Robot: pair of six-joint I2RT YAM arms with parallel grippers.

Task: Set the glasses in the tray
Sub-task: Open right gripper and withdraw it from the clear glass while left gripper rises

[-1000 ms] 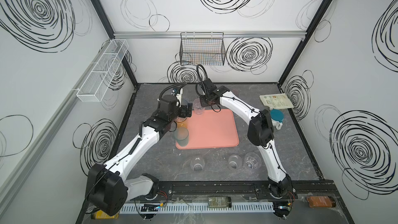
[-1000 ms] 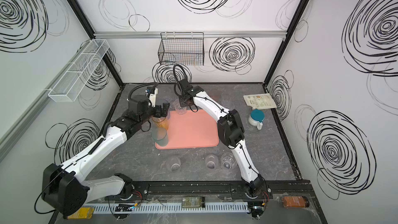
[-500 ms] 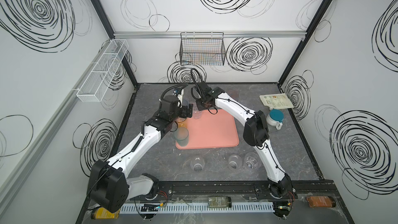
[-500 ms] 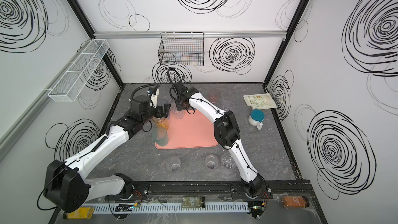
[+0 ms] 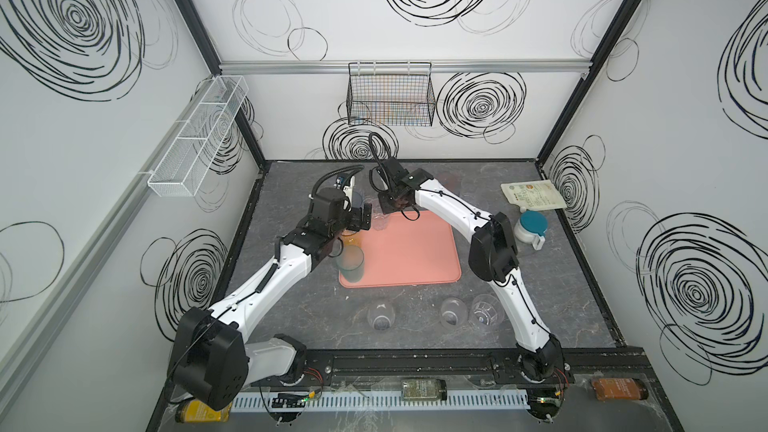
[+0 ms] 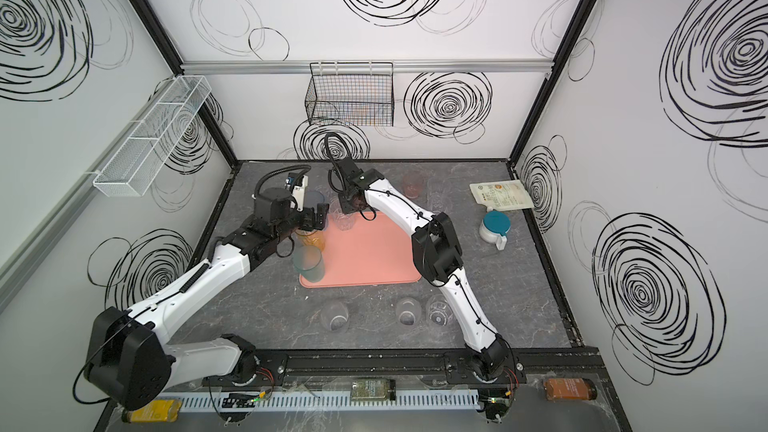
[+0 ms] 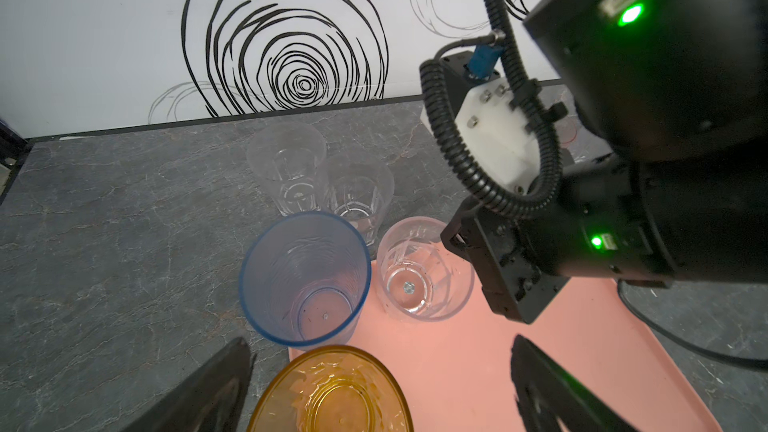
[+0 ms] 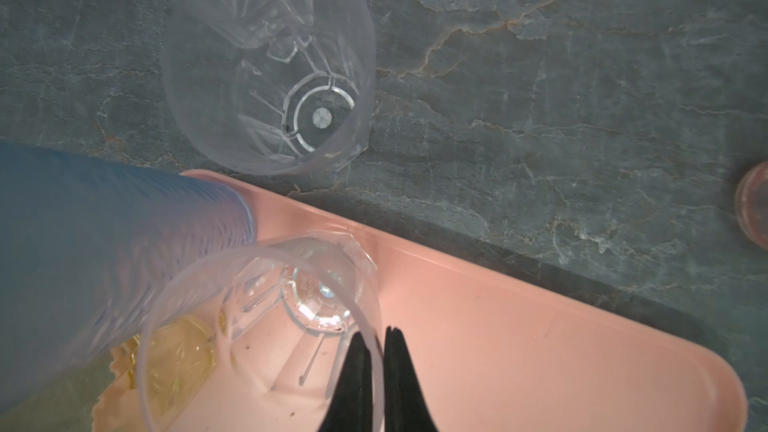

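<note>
Right tool (image 8: pixel 376 336) pinching rim of short clear tumbler (image 8: pixel 257 297) inside corner of flat salmon-pink plastic tray (image 8: pixel 540 347), left tool (image 7: pixel 382 351) wide open, empty, over tray's edge

**Where stuff sat**

Tray (image 5: pixel 411 251) sat centred on the table (image 5: pixel 548 292). Three glasses (image 5: pixel 351 263) lined its left edge inside, a fourth glass (image 7: pixel 424 270) right of the rearmost. Two more glasses (image 7: pixel 357 193) stood just behind it, a row of three (image 5: pixel 452 312) out front.
</note>
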